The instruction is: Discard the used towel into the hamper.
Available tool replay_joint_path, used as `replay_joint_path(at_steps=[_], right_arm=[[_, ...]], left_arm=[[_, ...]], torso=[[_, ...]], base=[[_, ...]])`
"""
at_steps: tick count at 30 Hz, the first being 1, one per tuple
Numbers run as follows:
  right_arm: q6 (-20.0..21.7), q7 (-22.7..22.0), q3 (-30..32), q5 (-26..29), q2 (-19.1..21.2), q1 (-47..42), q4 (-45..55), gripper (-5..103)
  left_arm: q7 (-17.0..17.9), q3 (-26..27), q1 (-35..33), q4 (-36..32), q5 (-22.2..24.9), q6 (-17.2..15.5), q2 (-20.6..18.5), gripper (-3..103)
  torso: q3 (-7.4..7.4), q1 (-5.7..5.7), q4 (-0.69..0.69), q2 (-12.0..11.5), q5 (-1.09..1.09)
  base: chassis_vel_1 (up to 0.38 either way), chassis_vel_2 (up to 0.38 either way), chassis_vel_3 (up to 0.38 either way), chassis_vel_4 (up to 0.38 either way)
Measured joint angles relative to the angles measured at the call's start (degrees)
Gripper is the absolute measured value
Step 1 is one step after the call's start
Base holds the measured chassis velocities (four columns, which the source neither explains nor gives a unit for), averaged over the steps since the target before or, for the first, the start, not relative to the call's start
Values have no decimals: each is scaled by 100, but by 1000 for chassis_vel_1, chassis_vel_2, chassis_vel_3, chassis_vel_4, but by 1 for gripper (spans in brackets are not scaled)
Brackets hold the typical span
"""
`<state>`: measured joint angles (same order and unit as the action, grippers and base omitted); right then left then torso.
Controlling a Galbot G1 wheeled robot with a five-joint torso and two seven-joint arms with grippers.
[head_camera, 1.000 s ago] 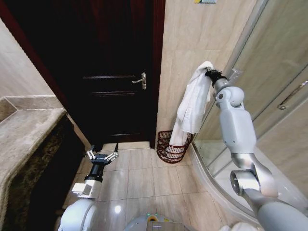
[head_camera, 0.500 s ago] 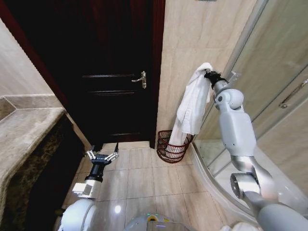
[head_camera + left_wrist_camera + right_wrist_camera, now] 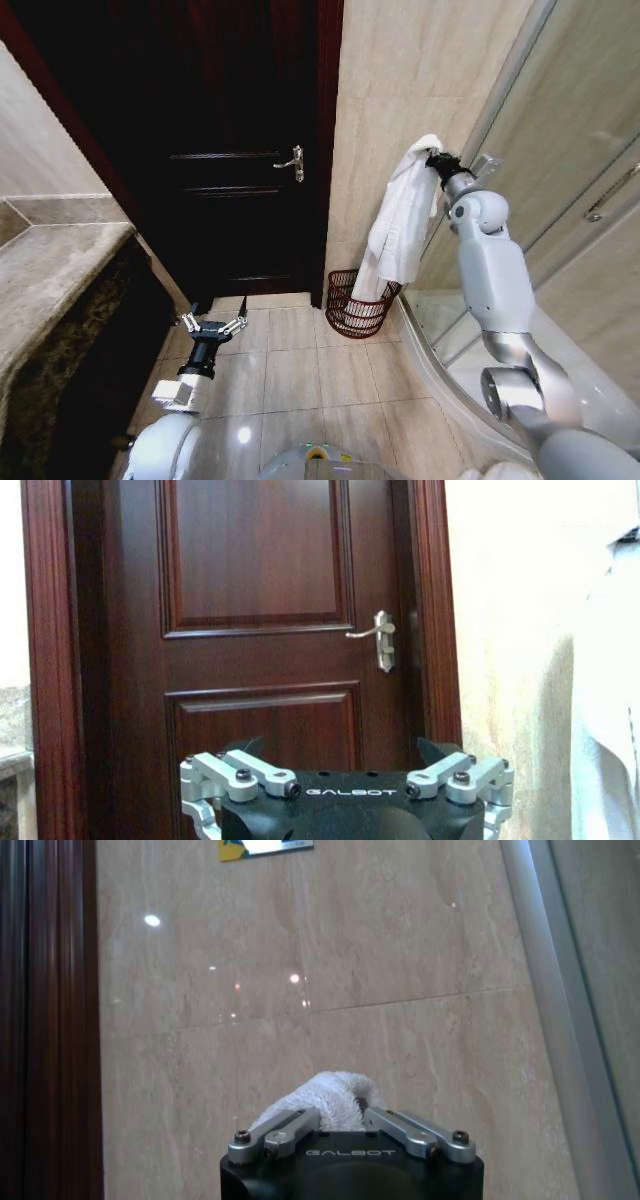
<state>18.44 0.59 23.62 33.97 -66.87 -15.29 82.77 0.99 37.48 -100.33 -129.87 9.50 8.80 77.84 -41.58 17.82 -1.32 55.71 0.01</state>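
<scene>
Room: a bathroom corner with beige tiled wall [image 3: 400, 70], a dark wooden door [image 3: 230, 150] carrying a metal handle [image 3: 292, 163], a glass shower enclosure [image 3: 580, 150] on the robot's right and a stone counter [image 3: 50, 270] on its left.
Floor: glossy beige floor tiles [image 3: 290, 370]; the hamper [image 3: 358, 303] stands on them at the foot of the wall, between door frame and shower.
Towel: the white towel [image 3: 398, 220] hangs from the right pincer [image 3: 434, 160], long axis near vertical, top at the pincer, lower end dipping to the hamper's rim.
Right pincer: raised high by the wall, clenched on the towel's top fold.
Left pincer: the left pincer [image 3: 212, 324] is low over the floor, facing the door, fingers spread, holding nothing.
</scene>
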Motion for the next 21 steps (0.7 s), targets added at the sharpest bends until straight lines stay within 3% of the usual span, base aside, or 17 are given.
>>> replay_joint_path(at_steps=[21], right_arm=[[65, 15, 54, 4, 13, -79, 62, 3]], left_arm=[[-13, -14, 21, 66, -12, 33, -10, 100]], torso=[[126, -104, 3, -233, -2]], base=[[-77, 84, 85, -84]])
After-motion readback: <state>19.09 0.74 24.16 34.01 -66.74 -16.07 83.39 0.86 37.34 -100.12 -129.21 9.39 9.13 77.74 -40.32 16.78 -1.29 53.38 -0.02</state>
